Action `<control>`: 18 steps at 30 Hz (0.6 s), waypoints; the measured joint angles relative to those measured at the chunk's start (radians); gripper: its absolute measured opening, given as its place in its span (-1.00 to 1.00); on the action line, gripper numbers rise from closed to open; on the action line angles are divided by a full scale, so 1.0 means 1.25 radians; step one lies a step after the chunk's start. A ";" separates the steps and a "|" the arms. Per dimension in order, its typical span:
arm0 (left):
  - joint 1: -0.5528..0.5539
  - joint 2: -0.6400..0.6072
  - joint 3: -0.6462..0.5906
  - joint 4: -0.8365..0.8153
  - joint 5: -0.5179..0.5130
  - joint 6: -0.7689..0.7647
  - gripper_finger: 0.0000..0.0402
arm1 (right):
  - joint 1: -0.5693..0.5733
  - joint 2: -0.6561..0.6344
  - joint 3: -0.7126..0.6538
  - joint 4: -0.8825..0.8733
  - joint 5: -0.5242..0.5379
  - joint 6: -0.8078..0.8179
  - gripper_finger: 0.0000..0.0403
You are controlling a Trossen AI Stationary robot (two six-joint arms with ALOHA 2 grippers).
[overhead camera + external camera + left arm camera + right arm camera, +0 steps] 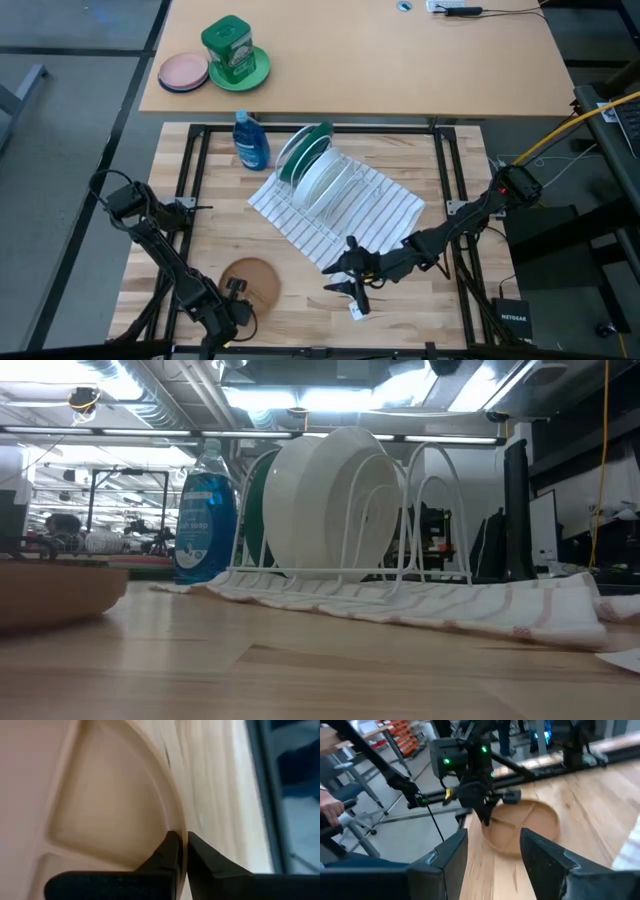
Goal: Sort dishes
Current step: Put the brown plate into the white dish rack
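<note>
The tan-brown divided plate lies on the wooden table near its near edge, and also shows in the low view. My left gripper stands over the plate's near rim, shut on it. My right gripper hovers open to the plate's right and faces it, touching nothing. The dark green plate and two white plates stand on edge in the wire rack. My left gripper pinches the tan plate's raised rim at the plate's near edge, one finger inside the plate and one outside. The fingers come from above, pointing down. The plate seems to lie flat on the table.
The rack sits on a striped towel at mid-table, with a blue soap bottle at its far left. On the far table are a pink plate and a pale green plate with a green canister. Bare wood separates the tan plate and the towel.
</note>
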 joint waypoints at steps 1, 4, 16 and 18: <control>0.001 -0.007 0.006 0.000 -0.001 -0.002 -0.96 | 0.000 0.000 0.002 0.008 -0.004 -0.013 -0.09; 0.008 -0.031 0.023 0.004 -0.004 -0.016 -0.97 | 0.000 0.000 0.014 0.008 -0.014 -0.056 -0.09; 0.100 -0.156 0.037 0.264 -0.027 0.000 -0.99 | 0.012 -0.003 0.061 -0.003 -0.089 -0.180 -0.09; 0.123 -0.167 0.038 0.336 -0.027 0.003 -0.99 | 0.027 -0.007 0.073 -0.019 -0.080 -0.221 -0.09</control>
